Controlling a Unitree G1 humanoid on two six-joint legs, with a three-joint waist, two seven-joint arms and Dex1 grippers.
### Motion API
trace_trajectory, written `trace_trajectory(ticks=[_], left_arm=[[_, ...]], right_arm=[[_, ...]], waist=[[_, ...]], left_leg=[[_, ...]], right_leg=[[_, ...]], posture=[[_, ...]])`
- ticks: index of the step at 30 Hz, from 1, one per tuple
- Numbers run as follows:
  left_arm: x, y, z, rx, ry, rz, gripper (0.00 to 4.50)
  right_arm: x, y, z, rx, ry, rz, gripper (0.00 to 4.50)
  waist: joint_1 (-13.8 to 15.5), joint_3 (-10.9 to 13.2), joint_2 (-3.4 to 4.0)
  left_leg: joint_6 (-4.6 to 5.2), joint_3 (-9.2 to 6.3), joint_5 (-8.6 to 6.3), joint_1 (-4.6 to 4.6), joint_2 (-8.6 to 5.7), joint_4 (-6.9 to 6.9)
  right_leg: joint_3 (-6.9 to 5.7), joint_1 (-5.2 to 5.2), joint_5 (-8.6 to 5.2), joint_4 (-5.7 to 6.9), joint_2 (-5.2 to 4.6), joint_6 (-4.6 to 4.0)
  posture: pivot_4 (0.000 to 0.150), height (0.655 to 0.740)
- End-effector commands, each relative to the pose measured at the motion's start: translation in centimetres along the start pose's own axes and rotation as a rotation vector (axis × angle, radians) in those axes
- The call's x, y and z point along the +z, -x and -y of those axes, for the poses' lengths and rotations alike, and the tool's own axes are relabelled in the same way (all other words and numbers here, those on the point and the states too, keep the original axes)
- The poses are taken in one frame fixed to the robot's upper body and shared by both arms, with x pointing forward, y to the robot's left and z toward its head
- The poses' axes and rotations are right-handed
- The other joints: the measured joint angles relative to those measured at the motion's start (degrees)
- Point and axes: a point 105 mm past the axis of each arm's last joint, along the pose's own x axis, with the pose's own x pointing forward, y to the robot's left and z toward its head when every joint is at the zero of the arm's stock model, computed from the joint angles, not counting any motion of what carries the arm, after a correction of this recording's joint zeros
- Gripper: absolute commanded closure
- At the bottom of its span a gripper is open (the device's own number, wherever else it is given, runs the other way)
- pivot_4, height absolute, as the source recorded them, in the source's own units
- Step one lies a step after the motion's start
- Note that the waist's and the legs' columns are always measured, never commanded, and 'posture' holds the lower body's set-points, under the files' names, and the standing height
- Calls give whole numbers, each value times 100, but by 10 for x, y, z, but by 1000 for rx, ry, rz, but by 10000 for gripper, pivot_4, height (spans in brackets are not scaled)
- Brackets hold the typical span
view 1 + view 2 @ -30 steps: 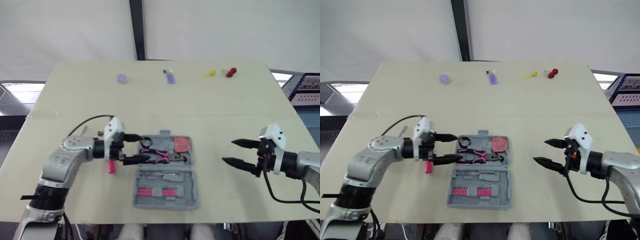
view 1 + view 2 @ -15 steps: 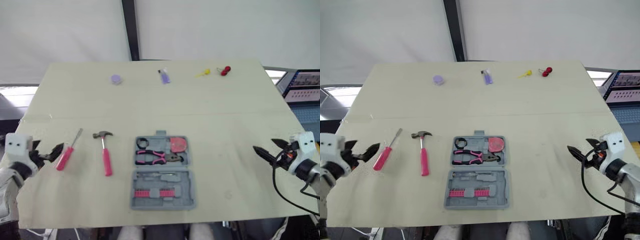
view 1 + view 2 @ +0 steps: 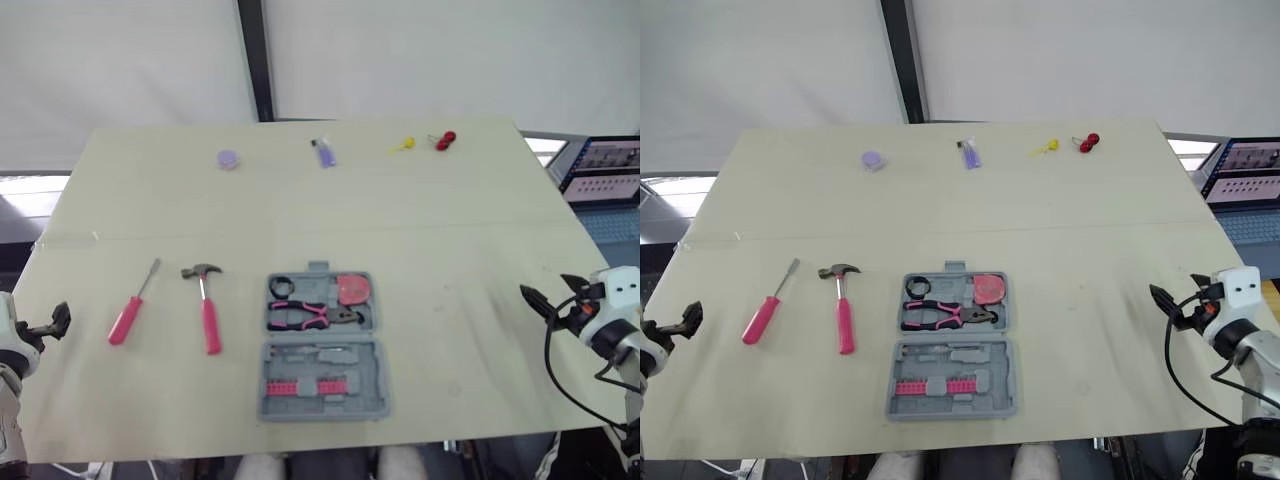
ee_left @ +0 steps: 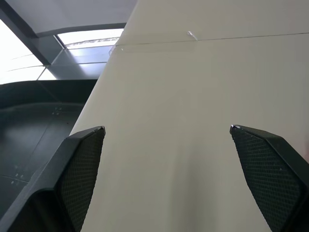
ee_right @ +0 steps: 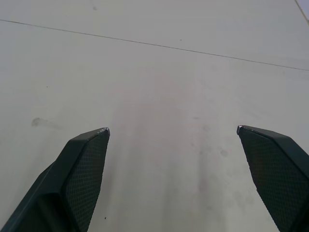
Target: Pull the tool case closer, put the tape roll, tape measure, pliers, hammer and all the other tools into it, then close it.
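Left of the open tool case (image 3: 322,350), hammer (image 3: 207,310) and screwdriver (image 3: 130,312) are seen unpacked; the left gripper (image 4: 166,127) and right gripper (image 5: 173,128) are held spread and empty. Closure could be blocked by a crooked hammer.

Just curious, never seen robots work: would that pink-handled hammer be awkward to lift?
The hammer looks rigid, so it shouldn't flop. Its dark head sits at one end, so it's probably head-heavy and may tilt if gripped low on the handle. Lying flat, it seems unlikely to roll.
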Motion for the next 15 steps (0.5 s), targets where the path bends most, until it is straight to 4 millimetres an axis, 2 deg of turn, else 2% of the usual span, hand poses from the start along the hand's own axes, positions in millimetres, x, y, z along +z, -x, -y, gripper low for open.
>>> trace_trajectory(ticks=[1, 3, 5, 9, 10, 14, 15], left_arm=[[8, 5, -11, 41, -6, 40, 492], [9, 4, -8, 24, -2, 50, 492], [12, 5, -1, -16, -17, 78, 492], [9, 9, 34, -219, -18, 125, 492], [9, 10, 39, -242, -17, 129, 492], [13, 10, 76, -407, -2, 136, 492], [15, 10, 84, -439, -1, 138, 492]], right_arm=[[15, 2, -1, 7, 25, 46, 0], [22, -3, -8, 43, 26, 67, 0], [30, -9, -25, 125, 36, 75, 0], [70, -26, -84, 398, 85, 125, 0], [76, -27, -93, 440, 92, 130, 0], [114, -27, -152, 709, 164, 161, 0], [118, -25, -164, 764, 179, 165, 0]], waist=[[0, 0, 0], [2, 0, 0], [1, 0, 0], [-1, -2, 9], [-3, -1, 12], [14, -1, 11], [27, -1, 11]], left_leg=[[0, 0, 0, 0, 0, 0], [0, 0, 0, 0, 0, 0], [-1, 1, 0, 0, 0, 1], [-1, 1, 0, 0, 0, 0], [-1, 4, 0, 0, 0, 0], [-1, 3, 0, -2, 1, 1], [-1, 3, 0, -4, 1, 3]], right_leg=[[0, 0, 0, 0, 0, 0], [0, 0, 0, 0, 0, 0], [1, 0, 0, 1, 0, 0], [1, -3, 0, 1, 0, 0], [1, -5, 0, 1, 0, 0], [1, -9, 0, 5, 0, 0], [1, -9, 0, 5, 0, 0]], posture=[[1500, 7400], [1500, 7400], [1500, 7400], [1500, 7400], [1500, 7400], [1500, 7400], [1500, 7400]])
